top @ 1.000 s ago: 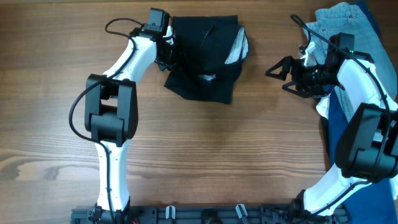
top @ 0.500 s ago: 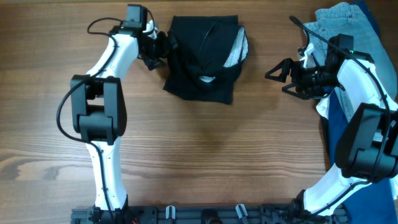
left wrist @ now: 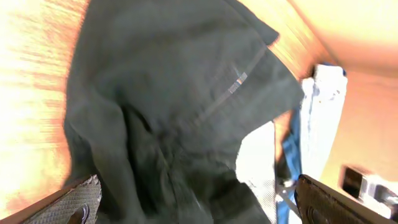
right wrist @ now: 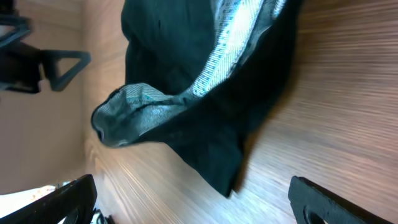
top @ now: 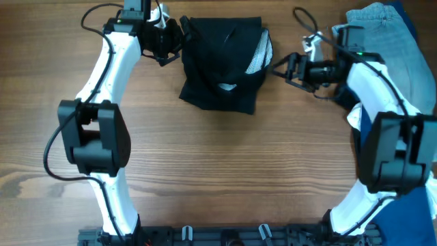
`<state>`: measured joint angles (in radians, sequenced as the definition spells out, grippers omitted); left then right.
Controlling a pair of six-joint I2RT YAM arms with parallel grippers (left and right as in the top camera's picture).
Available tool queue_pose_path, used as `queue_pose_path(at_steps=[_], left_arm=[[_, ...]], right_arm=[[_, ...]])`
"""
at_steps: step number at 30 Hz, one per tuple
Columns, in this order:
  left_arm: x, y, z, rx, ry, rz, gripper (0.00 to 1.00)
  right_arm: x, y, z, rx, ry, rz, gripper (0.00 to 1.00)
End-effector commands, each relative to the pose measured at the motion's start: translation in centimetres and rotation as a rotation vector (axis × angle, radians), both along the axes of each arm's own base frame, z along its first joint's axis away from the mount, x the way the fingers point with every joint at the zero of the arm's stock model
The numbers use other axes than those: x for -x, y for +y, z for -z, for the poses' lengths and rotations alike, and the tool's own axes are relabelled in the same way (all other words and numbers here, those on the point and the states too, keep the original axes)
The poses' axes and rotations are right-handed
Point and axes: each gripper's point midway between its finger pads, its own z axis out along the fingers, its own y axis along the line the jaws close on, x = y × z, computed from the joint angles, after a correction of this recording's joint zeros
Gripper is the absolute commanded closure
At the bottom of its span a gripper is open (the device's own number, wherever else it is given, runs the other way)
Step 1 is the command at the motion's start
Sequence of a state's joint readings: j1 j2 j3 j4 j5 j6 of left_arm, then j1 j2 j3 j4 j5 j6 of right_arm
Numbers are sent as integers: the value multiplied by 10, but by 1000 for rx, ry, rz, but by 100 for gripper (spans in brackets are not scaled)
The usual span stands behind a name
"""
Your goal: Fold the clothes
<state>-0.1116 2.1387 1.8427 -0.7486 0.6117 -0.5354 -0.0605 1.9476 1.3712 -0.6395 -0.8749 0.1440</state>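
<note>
Here the large plain black garment of soft matte fabric (top: 222, 65) lies as a loosely folded bundle on the brown wood-grain table (top: 225, 157), in the upper middle of the overhead view. A patch of grey-and-white striped lining (top: 259, 55) shows at its upper right edge, where the cloth is turned back.

The left gripper (top: 179, 41) sits at the garment's upper left corner, just beside the cloth. Its jaws stand wide apart, and in the left wrist view the two dark fingertips (left wrist: 81, 199) frame the black fabric with nothing between them.

The right gripper (top: 278, 68) is just to the right of the garment, near the striped lining and pointing toward it. Its jaws are also spread wide and empty. In the right wrist view its fingers (right wrist: 62, 199) sit at the lower corners, apart from the cloth.

A pair of light blue denim jeans (top: 386, 34) lies crumpled at the table's upper right, behind the right arm. A piece of dark blue fabric (top: 425, 20) lies beside them at the right edge.
</note>
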Motion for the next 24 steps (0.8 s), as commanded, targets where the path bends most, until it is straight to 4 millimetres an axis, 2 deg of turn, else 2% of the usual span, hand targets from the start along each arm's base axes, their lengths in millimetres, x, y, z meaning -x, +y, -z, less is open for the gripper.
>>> queue_pose_path(at_steps=[1,6,9,17,24], left_arm=[[19,-15,-30,108,-2,73,0],[35,-23,-25,104,55,107,0],[43,-31,-25,101,66,138,0],[69,-61,-30,115,92,236,0],[75,-72,-30,113,95,260,0]], right_arm=[[-3,19,32,-46,137,23,0],[1,32,70,-118,229,0,0],[-4,36,74,-157,210,-9,0],[-37,39,60,-218,98,26,0],[-53,42,42,-275,22,26,0]])
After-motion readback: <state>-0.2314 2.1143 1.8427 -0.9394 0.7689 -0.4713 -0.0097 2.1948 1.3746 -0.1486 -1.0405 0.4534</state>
